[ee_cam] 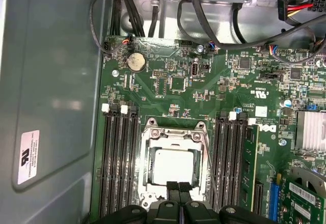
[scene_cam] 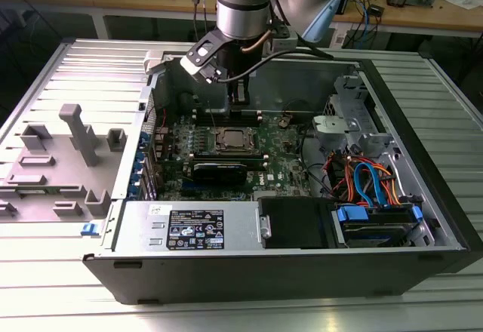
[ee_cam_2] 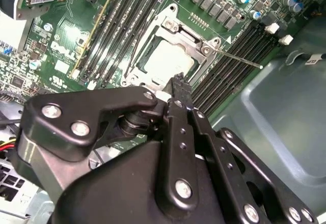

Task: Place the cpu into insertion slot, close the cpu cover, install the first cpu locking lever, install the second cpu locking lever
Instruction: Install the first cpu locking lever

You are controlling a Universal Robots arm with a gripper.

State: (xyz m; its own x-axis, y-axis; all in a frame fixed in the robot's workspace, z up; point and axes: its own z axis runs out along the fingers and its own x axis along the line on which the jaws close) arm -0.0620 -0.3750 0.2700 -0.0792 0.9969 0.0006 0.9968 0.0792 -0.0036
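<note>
Sitting framed by the cpu cover (ee_cam: 172, 136), the cpu (ee_cam: 173, 165) lies just under the gripper (ee_cam: 177, 186), whose fingers are pressed together, pinching nothing.

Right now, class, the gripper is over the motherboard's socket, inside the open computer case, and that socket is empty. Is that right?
One thing is wrong: the socket is not empty. In the first wrist view the cpu sits in the insertion slot, its silvery top facing up. The rest holds: the gripper is over the socket, inside the open case.
</note>
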